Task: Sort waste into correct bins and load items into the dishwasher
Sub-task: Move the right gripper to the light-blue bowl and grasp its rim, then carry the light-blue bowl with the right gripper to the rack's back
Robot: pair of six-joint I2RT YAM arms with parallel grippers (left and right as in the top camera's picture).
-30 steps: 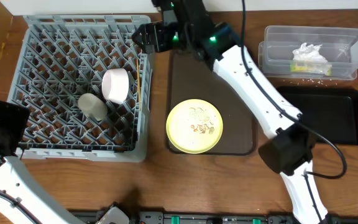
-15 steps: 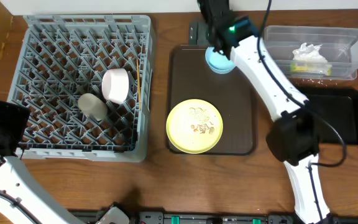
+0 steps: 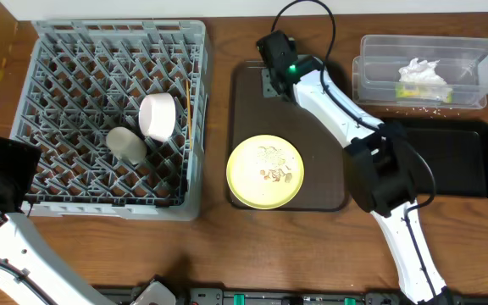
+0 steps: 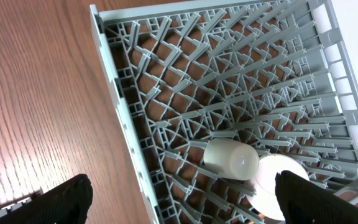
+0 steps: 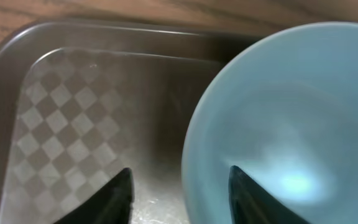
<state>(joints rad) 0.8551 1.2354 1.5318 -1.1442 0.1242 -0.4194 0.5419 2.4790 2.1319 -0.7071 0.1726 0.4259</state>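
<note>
My right gripper is low over the back of the brown serving tray. It straddles the rim of the light blue bowl, one finger inside the bowl and the other outside, with a gap still showing. The overhead view hides the bowl under the right arm. My left gripper hangs open above the dishwasher rack's near corner. A small white bowl, a pale cup and chopsticks lie in the rack. The yellow-green plate carries crumbs.
A clear tub at the back right holds a crumpled napkin and a green wrapper. The black tray lies in front of it. My left arm sits at the rack's front left corner.
The right arm swung from the rack's back right corner to the back of the brown tray and came down over the blue bowl, and its jaws narrowed. The left arm stayed still.
</note>
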